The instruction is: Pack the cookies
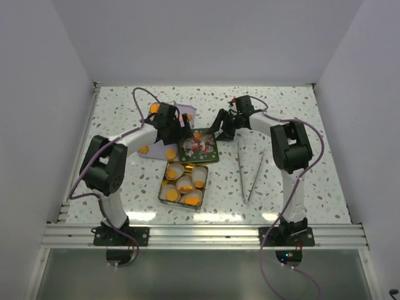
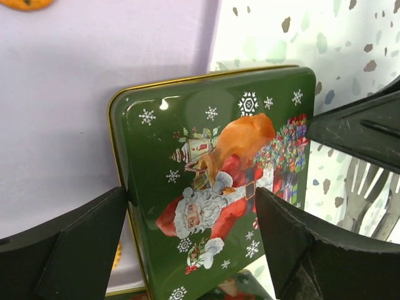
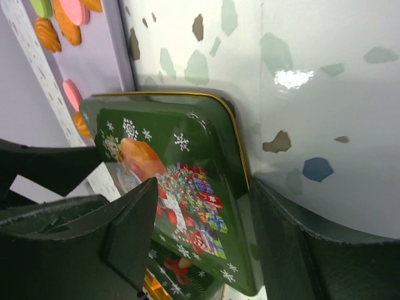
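Observation:
Orange cookies (image 1: 187,199) lie in white paper cups inside the open tin (image 1: 165,187) at the middle. More cookies (image 1: 170,153) lie loose on a lilac sheet (image 1: 164,136); others show in the wrist views (image 2: 25,3) (image 3: 62,25). Just beyond the tin, a green Santa lid (image 1: 199,147) lies tilted, its near end over the tin's far rim. My left gripper (image 1: 185,132) (image 2: 194,194) is open over the lid (image 2: 212,156), its left fingertip at the lid's edge. My right gripper (image 1: 220,132) (image 3: 203,187) grips the lid's (image 3: 181,162) far right rim.
Metal tongs (image 1: 247,169) lie on the speckled table (image 1: 281,119) to the right of the tin, and they also show in the left wrist view (image 2: 362,200). White walls close in the table at the back and both sides.

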Available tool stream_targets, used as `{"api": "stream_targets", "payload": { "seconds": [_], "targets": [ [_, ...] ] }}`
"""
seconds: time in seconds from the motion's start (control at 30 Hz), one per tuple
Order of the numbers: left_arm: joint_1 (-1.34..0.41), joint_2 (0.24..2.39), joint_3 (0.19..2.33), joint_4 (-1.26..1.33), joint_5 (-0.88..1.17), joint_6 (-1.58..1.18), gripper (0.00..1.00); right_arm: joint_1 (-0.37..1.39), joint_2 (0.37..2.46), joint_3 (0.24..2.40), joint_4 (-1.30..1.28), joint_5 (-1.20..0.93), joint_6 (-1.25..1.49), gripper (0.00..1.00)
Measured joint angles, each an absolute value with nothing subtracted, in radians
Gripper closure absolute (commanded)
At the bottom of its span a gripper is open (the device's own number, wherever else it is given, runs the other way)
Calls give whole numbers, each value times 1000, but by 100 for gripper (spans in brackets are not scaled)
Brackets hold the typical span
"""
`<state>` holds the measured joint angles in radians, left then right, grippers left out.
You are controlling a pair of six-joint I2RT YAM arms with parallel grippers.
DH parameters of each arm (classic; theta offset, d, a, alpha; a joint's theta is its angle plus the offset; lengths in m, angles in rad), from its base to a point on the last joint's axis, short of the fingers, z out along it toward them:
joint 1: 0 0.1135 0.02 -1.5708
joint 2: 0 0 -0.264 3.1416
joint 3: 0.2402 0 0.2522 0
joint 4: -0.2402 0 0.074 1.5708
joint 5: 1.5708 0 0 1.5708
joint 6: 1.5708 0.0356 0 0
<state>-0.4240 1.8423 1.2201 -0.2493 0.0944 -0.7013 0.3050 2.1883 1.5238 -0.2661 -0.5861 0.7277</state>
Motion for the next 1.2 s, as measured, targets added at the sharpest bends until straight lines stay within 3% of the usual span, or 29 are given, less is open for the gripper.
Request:
{"api": "stream_targets", "payload": {
  "seconds": [1.03,1.2],
  "targets": [
    [-257,1817,1216,-250,128,-522,13,362,2255,1581,-285,-700,755,38],
    [-200,1818,1171,-202,225,-487,13,362,2266,1597,-298,-701,754,38]
  ]
}}
